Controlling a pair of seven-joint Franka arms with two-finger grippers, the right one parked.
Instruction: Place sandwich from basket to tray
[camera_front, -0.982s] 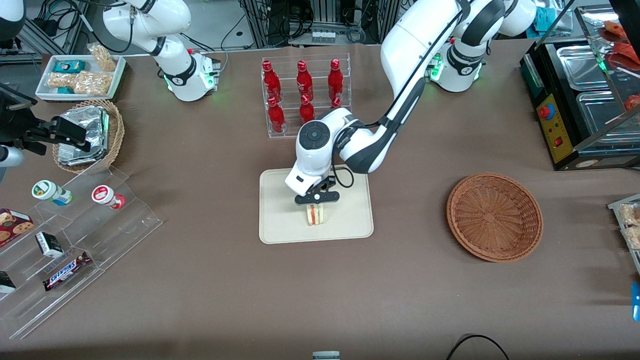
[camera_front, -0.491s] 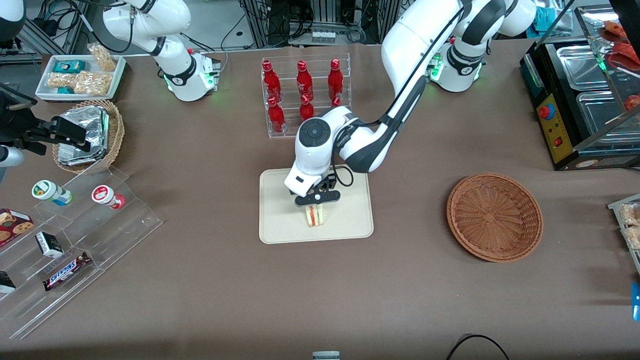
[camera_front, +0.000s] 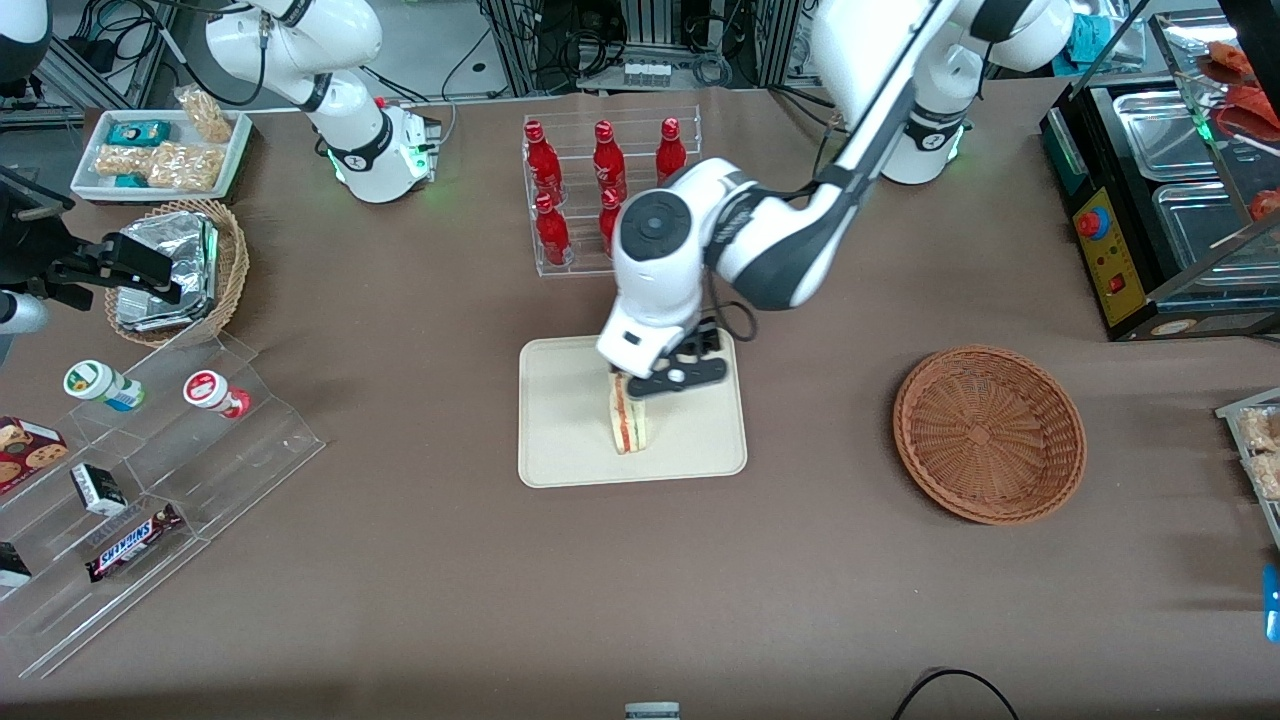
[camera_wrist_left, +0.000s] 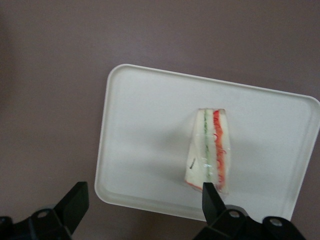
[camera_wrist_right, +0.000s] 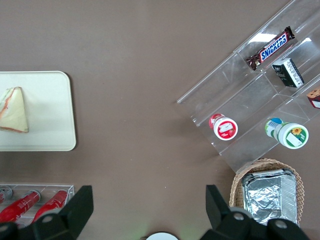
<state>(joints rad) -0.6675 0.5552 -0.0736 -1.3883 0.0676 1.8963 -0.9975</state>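
Compared with half a second earlier, the gripper (camera_front: 668, 381) has been raised and drawn back from the sandwich (camera_front: 627, 415); it was closed around the wedge before, and its jaws are now spread wide and released, with nothing held between them. The sandwich has been left standing on the tray (camera_front: 560, 440), just below the centre of the front view, its cut edge turned to the camera. The arm's white wrist housing, which covered the tray's upper rim earlier, now appears higher in the frame and overlaps the bottle rack (camera_front: 600, 190).

In the wrist view the sandwich (camera_wrist_left: 210, 150) is seen resting near the middle of the tray (camera_wrist_left: 135, 150), with the black fingertips (camera_wrist_left: 75, 200) well apart at either side.

The counter (camera_front: 400, 560) is a bare, smooth brown surface. At centre right lies the basket (camera_front: 988, 432), empty. At the left edge a stepped clear acrylic display (camera_front: 150, 480) is seen, and above it a deeper tan basket of foil packets (camera_front: 180, 270).

The tray is a smooth cream rectangle with rounded corners and a low rim. The sandwich is a pale bread wedge in clear wrap, with red and green filling stripes. The basket is round, shallow and woven in reddish-brown wicker.
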